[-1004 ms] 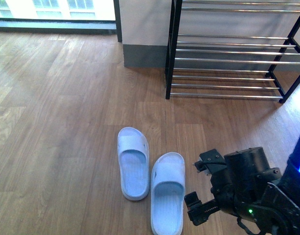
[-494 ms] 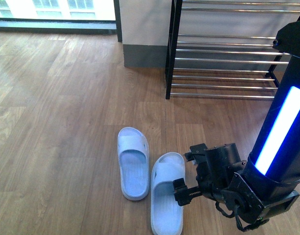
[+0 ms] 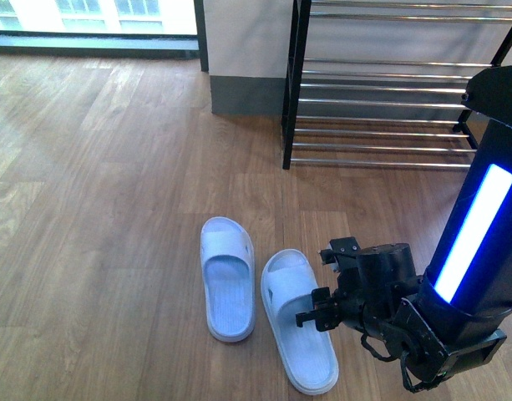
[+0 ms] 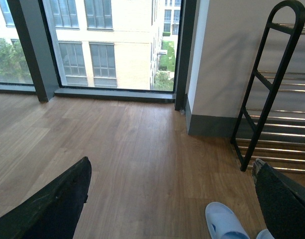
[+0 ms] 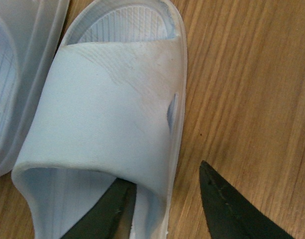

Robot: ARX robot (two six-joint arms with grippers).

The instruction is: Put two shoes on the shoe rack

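While its fingers are closing, the right claw is set astride the outer side wall of the right pale blue rubber slide sandal. One finger is tucked under the strap and the other is held outside, over the wooden floor. The matching left sandal is seen just beside it at 9 o'clock. The black-framed shoe rack with chrome bars is found at 1 o'clock, well apart. The left claw is held wide apart, with nothing gripped.

Downward front and close right-wrist views share slipper.
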